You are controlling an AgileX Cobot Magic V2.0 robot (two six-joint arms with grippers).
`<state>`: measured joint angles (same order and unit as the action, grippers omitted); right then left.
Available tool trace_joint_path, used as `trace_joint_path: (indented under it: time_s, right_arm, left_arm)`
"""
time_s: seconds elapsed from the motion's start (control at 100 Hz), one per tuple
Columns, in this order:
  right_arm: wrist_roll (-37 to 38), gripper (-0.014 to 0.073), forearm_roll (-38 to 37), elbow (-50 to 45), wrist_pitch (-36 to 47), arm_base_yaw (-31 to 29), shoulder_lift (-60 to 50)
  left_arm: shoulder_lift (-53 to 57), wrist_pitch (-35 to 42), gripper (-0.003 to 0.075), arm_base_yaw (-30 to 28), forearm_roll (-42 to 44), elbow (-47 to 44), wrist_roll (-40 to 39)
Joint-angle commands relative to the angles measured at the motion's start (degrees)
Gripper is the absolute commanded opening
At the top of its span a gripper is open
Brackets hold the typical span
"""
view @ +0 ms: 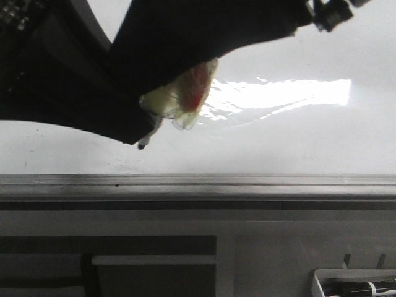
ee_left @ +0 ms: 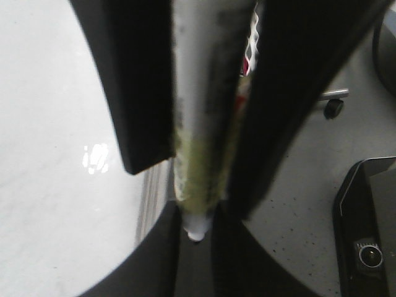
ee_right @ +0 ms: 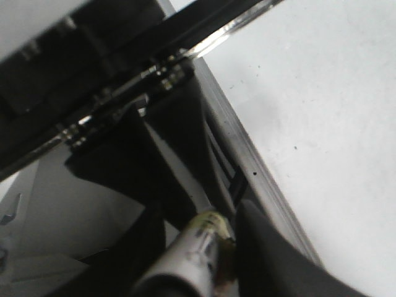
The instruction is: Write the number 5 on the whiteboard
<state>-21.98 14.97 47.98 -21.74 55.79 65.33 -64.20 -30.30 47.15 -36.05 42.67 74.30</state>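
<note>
The whiteboard lies glossy white with a bright glare band and a grey metal frame along its near edge. No number 5 shows on it. A white marker wrapped in yellowish tape hangs over the board, its dark tip close to the surface. My right gripper is shut on the marker. In the left wrist view the marker runs between two black fingers and ends at my left gripper. Its jaws are blurred and dark. The board also shows in both wrist views.
A white tray holding a marker stands at the lower right, below the frame. Dark grey furniture runs under the board's edge. Beside the board are speckled floor, a chair caster and a black device. Both arms crowd the board's left part.
</note>
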Motion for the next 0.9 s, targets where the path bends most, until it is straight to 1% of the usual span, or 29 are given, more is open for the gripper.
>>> trace_joint_path:
  time_s: [0.0, 0.02, 0.03, 0.06, 0.25, 0.33, 0.38, 0.4, 0.45, 0.47, 0.52, 0.54, 0.56, 0.65, 0.69, 0.76, 0.82, 0.89]
  right_arm:
    - [-0.4, 0.0046, 0.8, 2.0, 2.6, 0.0, -0.5]
    - [-0.4, -0.0009, 0.5, 2.0, 2.6, 0.0, -0.5]
    - [-0.4, -0.0009, 0.6, 2.0, 2.6, 0.0, -0.4]
    - [-0.4, -0.0072, 0.4, 2.0, 2.5, 0.0, -0.4]
    - [-0.4, -0.0062, -2.1, 2.0, 2.5, 0.0, -0.4]
    - [-0.4, -0.0062, -2.8, 2.0, 2.5, 0.0, -0.4]
    - [-0.4, -0.0062, -3.0, 2.0, 2.4, 0.0, -0.5]
    - [-0.4, -0.0062, -3.2, 2.0, 2.4, 0.0, -0.5]
    - [-0.4, -0.0062, -3.8, 2.0, 2.3, 0.0, -0.8]
    - [-0.4, -0.0062, -4.1, 2.0, 2.2, 0.0, -0.8]
    - [-0.4, -0.0062, -4.8, 2.0, 2.2, 0.0, -1.2]
    - [-0.4, -0.0062, -5.2, 2.0, 2.2, 0.0, -1.4]
    - [-0.4, -0.0062, -6.0, 2.0, 2.2, 0.0, -1.5]
    - [-0.4, -0.0062, -9.9, 2.0, 2.2, -0.1, -2.7]
    - [-0.4, -0.0062, -10.6, 2.0, 2.2, -0.2, -3.1]
    - [-0.4, -0.006, -11.0, 2.0, 2.9, -1.2, -3.8]
    - [-0.4, -0.006, -11.0, 2.0, 3.7, -2.6, -3.9]
    - [0.0, -0.006, -11.0, 2.0, 5.1, -4.4, -4.2]
  left_arm:
    - [1.2, 3.9, -0.002, 0.5, -2.4, 2.0, -0.1]
    - [1.2, 3.9, -0.002, 0.5, -2.4, 2.0, -0.1]
    - [1.2, 3.9, -0.002, 0.5, -2.4, 2.0, -0.1]
    - [1.2, 3.9, -0.002, 0.5, -2.4, 2.0, -0.1]
    - [1.3, 3.9, -0.002, 0.5, -2.4, 2.0, -0.1]
    - [1.4, 4.4, -0.002, 0.5, -2.6, 2.0, -1.2]
    - [1.9, 5.0, -0.0001, 0.5, -3.7, 2.0, -2.2]
    - [2.1, 5.1, 0.002, 0.5, -4.2, 2.0, -2.2]
    - [2.7, 5.1, 0.0104, 0.5, -4.6, 2.0, -2.2]
    - [3.1, 5.1, 0.0167, 0.4, -4.6, 2.0, -2.3]
    - [3.9, 5.7, 0.027, 0.4, -4.6, 2.0, -3.7]
    - [4.5, 6.3, 0.0335, 0.4, -4.6, 2.0, -4.8]
    - [5.0, 6.8, 0.0379, 0.4, -4.6, 2.0, -5.9]
    - [7.5, 10.0, 0.0508, 0.4, -4.6, 2.0, -10.0]
    - [8.7, 10.9, 0.0524, 0.4, -4.6, 2.0, -10.9]
    - [11.8, 12.6, 0.0517, 0.2, -4.6, 1.8, -12.4]
    - [14.8, 13.4, 0.0488, -0.8, -4.6, 1.8, -15.1]
    - [19.0, 14.1, 0.0424, -3.0, -4.6, 0.7, -19.0]
